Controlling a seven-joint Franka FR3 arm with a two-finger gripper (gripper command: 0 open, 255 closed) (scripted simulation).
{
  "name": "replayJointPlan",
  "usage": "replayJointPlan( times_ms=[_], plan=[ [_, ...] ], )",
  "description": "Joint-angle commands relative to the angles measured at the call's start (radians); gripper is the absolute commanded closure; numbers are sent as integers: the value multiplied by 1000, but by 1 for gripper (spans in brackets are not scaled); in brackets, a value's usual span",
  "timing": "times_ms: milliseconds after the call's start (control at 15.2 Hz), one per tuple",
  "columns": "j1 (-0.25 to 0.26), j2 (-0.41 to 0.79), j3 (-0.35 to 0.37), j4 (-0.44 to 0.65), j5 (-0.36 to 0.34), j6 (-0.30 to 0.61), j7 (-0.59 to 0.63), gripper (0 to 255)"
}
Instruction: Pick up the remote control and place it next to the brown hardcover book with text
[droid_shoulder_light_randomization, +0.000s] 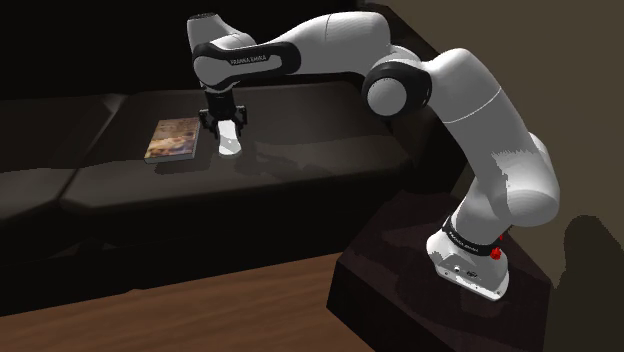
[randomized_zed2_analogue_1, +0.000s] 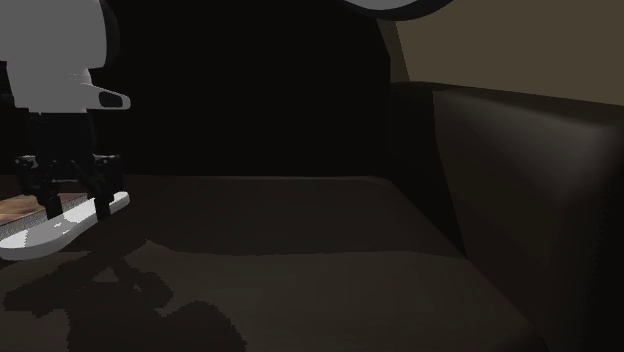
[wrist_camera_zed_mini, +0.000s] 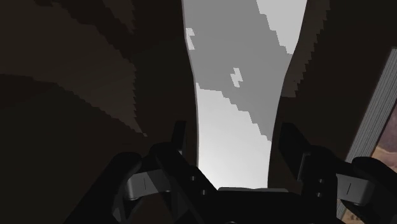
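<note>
A pale grey remote control (droid_shoulder_light_randomization: 231, 148) lies flat on the dark sofa seat (droid_shoulder_light_randomization: 310, 150), just to the shoulder view's right of a brown book with a picture cover (droid_shoulder_light_randomization: 173, 140). My gripper (droid_shoulder_light_randomization: 228, 124) points straight down over the remote. In the wrist view the remote (wrist_camera_zed_mini: 235, 95) runs between the fingers of the gripper (wrist_camera_zed_mini: 235, 149), with a narrow dark gap on each side, so the gripper is open. The book's page edge (wrist_camera_zed_mini: 380, 114) shows beside the right finger. The second exterior view has the gripper (randomized_zed2_analogue_1: 75, 205) straddling the remote (randomized_zed2_analogue_1: 30, 238) in front of the book (randomized_zed2_analogue_1: 18, 208).
The sofa's backrest (droid_shoulder_light_randomization: 120, 60) rises behind the seat, and an armrest (randomized_zed2_analogue_1: 520, 180) closes its end. A seam divides the cushions (droid_shoulder_light_randomization: 70, 180). Wooden floor (droid_shoulder_light_randomization: 200, 300) lies in front, and my dark stand (droid_shoulder_light_randomization: 420, 280) sits at the shoulder view's lower right.
</note>
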Motion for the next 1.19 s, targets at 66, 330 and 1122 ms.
replayJointPlan(
  times_ms=[66, 330, 1122],
  plan=[
    [0, 0, 0, 0, 0, 0, 0, 0],
    [0, 0, 0, 0, 0, 0, 0, 0],
    [7, 13, 0, 151, 1, -137, -4, 0]
  ],
)
